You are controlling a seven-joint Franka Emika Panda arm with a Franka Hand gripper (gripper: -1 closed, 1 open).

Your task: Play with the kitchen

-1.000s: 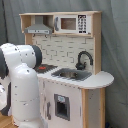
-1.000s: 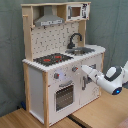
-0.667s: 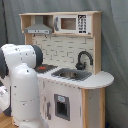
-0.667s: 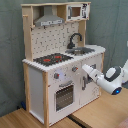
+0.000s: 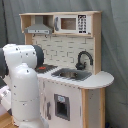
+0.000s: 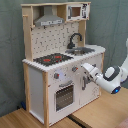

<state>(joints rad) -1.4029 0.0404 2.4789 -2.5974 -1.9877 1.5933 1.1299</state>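
Gripper (image 6: 84, 69): fingers hidden against front panel, cannot tell if apart or together. Over last 1 s it has turned a little in place, now at or just short of knob; contact unclear. Kitchen (image 6: 60, 60) unmoved on wood floor (image 6: 100, 112); gripper at its 4 o'clock. Likely step: knob turn, barely begun.

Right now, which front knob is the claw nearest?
The knob at the second exterior view's right, above the oven door; the claw sits just beside it, the other knob farther off.

Even, soft indoor light in both exterior views (slightly blurred throughout), shadows faint, no glare.
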